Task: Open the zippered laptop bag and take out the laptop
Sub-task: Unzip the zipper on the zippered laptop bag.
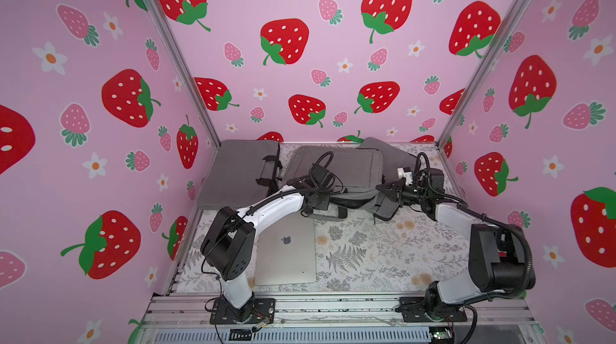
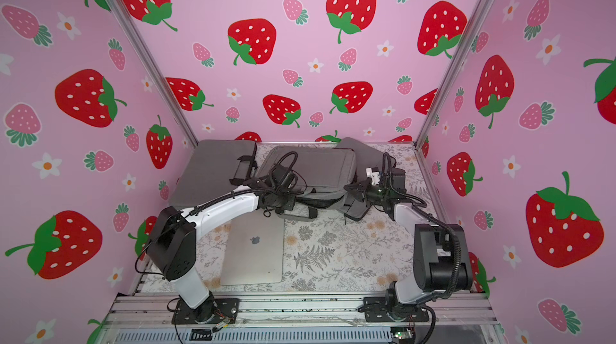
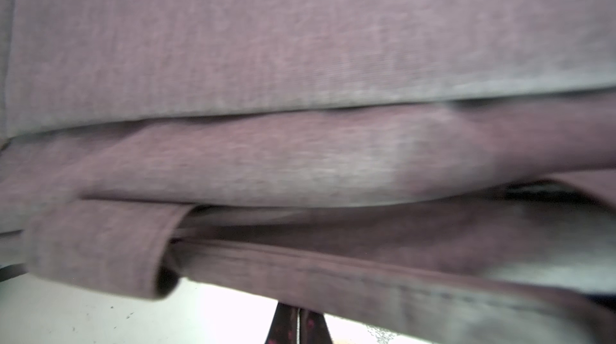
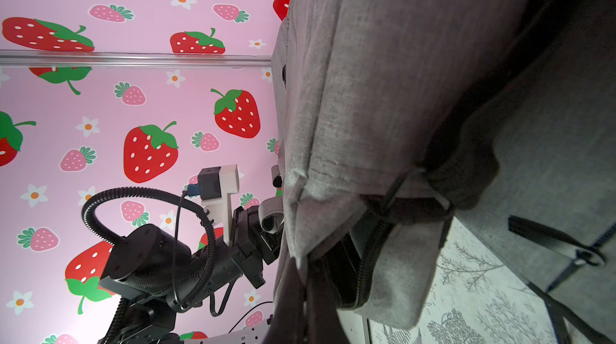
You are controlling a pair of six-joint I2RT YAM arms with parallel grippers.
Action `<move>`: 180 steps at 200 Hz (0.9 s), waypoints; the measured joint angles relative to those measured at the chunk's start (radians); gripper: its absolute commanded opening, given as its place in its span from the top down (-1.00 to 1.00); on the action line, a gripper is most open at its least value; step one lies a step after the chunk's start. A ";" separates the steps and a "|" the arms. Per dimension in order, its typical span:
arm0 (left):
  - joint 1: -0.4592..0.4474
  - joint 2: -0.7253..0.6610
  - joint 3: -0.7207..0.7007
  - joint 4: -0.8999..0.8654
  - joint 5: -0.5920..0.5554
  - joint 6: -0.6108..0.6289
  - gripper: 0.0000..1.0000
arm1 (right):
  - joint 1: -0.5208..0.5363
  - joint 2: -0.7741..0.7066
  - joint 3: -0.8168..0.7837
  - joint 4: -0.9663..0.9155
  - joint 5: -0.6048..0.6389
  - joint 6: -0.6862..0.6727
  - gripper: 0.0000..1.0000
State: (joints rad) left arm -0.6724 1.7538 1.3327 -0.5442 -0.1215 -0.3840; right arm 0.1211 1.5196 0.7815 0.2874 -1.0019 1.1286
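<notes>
Resting closed on the floral table (image 1: 383,252), nearest the robot's bases, the silver laptop (image 1: 286,252) is out of its bag.
Just behind it, the grey laptop bag (image 1: 350,165) sags, its corner zipper (image 4: 366,259) undone. The left gripper (image 3: 298,325) sits pinched together on nothing visible at the bag's front edge. The right gripper (image 1: 383,188) is closed too, apparently nipping the bag's right corner. More than letting go seems left. Farther back lie a second grey bag (image 1: 233,172) and a third grey bag (image 1: 393,154).
</notes>
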 measured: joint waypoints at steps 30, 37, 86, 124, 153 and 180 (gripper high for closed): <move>-0.026 0.015 0.026 -0.002 -0.002 -0.009 1.00 | 0.012 0.000 0.002 0.003 0.013 0.001 1.00; -0.027 0.017 0.028 -0.002 -0.003 -0.010 1.00 | 0.012 0.000 0.002 0.003 0.014 0.001 1.00; 0.001 -0.015 -0.042 0.039 0.000 -0.017 1.00 | 0.014 0.000 0.023 -0.005 0.019 0.004 1.00; 0.078 -0.073 -0.154 0.066 0.000 -0.023 1.00 | 0.007 0.000 0.035 -0.020 0.019 0.016 1.00; 0.120 -0.076 -0.192 0.077 -0.029 -0.018 1.00 | 0.002 0.000 0.065 -0.053 0.021 0.022 1.00; 0.156 -0.076 -0.195 0.077 -0.070 -0.004 1.00 | -0.013 -0.001 0.099 -0.093 0.026 0.019 1.00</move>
State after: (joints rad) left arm -0.5163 1.6779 1.1374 -0.4667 -0.1917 -0.3878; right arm 0.1078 1.5185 0.8803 0.1944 -0.9760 1.1477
